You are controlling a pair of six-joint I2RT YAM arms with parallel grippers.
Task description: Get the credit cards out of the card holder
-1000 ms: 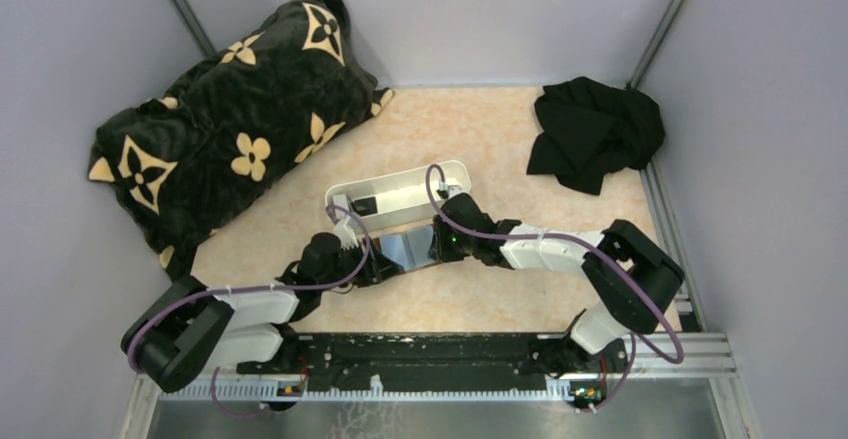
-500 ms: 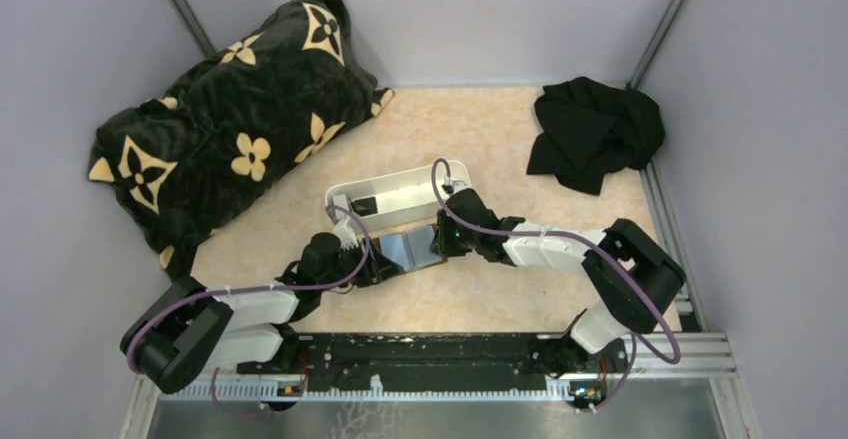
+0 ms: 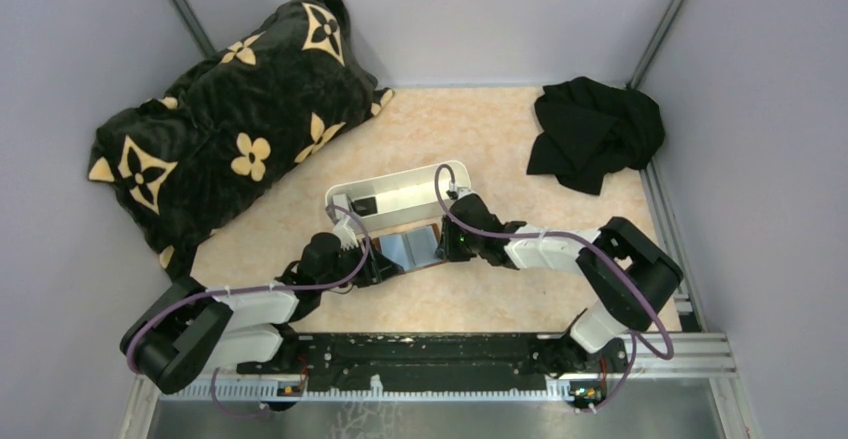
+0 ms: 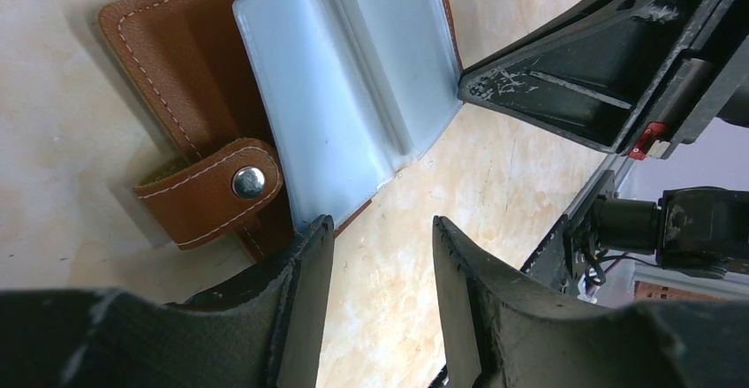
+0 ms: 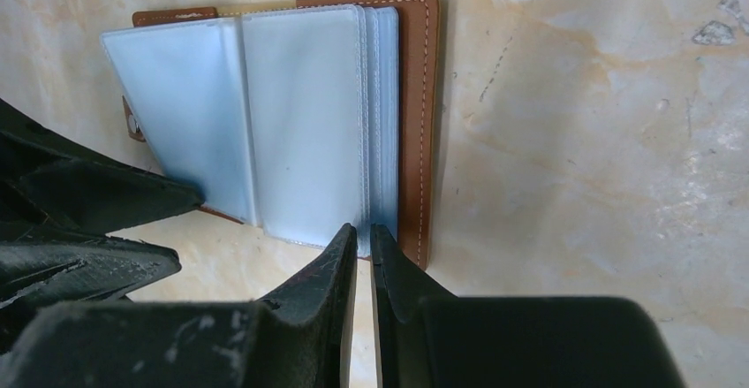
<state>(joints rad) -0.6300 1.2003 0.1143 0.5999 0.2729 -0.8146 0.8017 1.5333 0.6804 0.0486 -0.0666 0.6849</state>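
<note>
On marbled tabletop point(image 5: 574, 140), stitched brown-leather card holder point(image 5: 415, 123) lies open; left jaws apart; right jaws nearly together.

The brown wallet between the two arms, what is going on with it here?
Two robot arms are working on the card holder, which lies open on the table with its pale blue sleeves facing up. The left gripper is open, with one finger at a corner of the holder. The right gripper is almost closed at the edge of the sleeves; whether it pinches a card cannot be told. No card shows clearly in these views.
</note>
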